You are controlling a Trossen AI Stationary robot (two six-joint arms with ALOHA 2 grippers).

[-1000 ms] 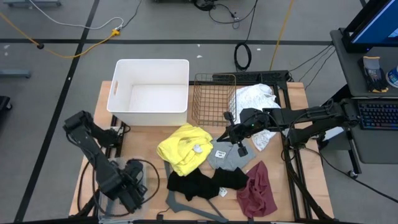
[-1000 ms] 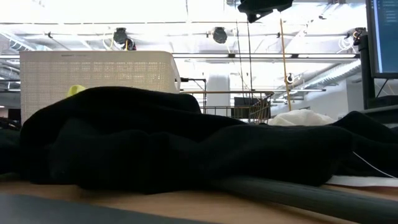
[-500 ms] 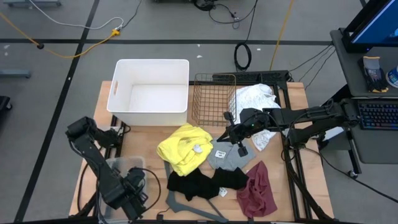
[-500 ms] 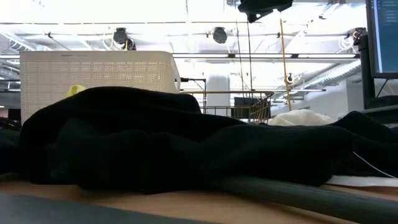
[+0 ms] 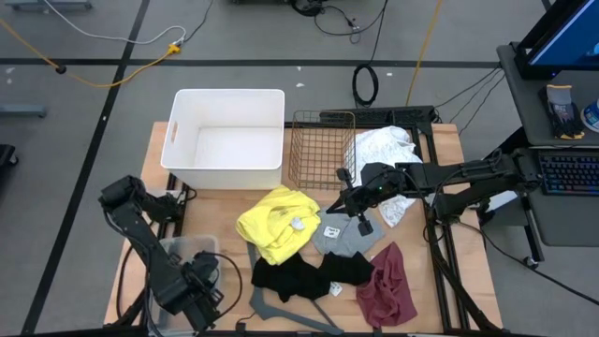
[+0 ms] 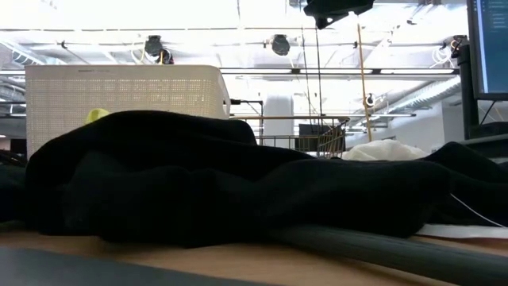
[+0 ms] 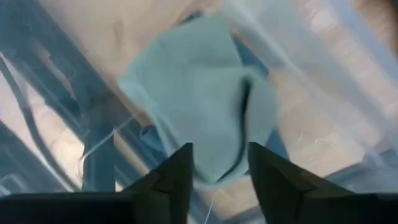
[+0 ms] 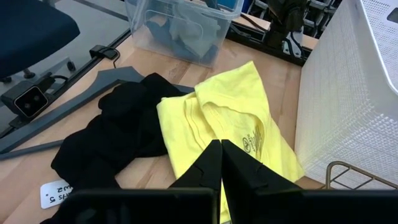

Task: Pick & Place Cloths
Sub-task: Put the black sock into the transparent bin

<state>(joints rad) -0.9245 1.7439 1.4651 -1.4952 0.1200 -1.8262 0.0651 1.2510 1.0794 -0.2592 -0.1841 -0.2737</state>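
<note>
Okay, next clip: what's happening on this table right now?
A two-arm robot is sorting cloths. The left pincer hangs over a clear bin at the table's near left corner, fingers parted above a grey-blue cloth lying inside. The right pincer is shut and empty, poised above a grey cloth. Black, maroon and white cloths lie loose on the table; the white tub looks empty.

L arm dipped slightly over the clear bin (image 5: 183,251), its gripper (image 7: 219,177) now parted over grey-blue cloth (image 7: 205,118).
</note>
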